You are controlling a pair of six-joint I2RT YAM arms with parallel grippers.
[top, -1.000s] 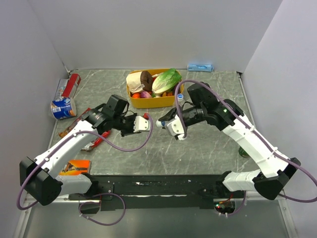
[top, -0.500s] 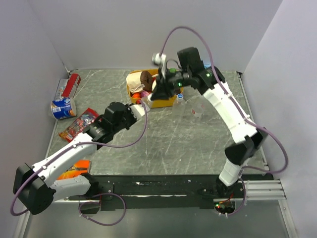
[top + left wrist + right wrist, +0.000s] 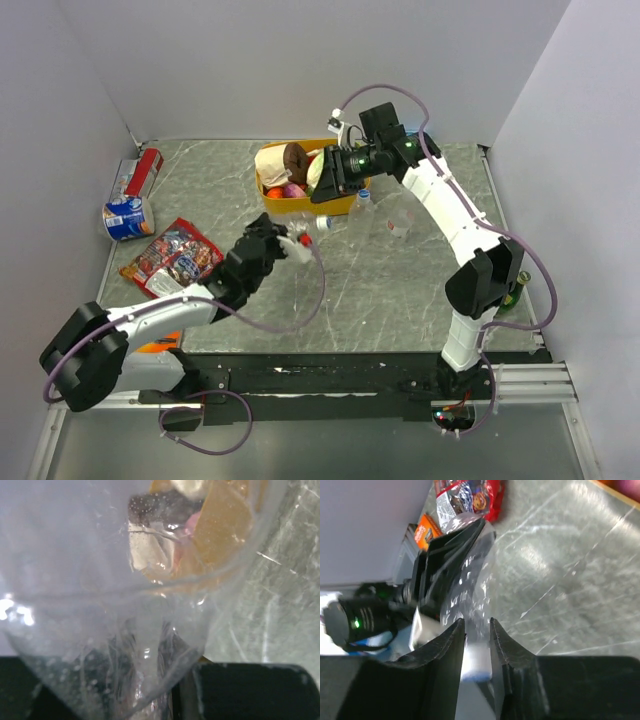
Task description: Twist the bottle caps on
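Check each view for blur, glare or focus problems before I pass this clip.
Top external: sharp, evenly lit, soft shadows on the table. Left wrist: clear bottle fills the frame, defocused, glare spots at left. Right wrist: right pincer fairly sharp, left side smeared.

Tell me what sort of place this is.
Probably a robot lab test cell, not a kitchen. Plain white walls box in a marbled table. A left arm and right arm are bolted to a rail. Props lie about: a yellow tub of food items and snack packets.
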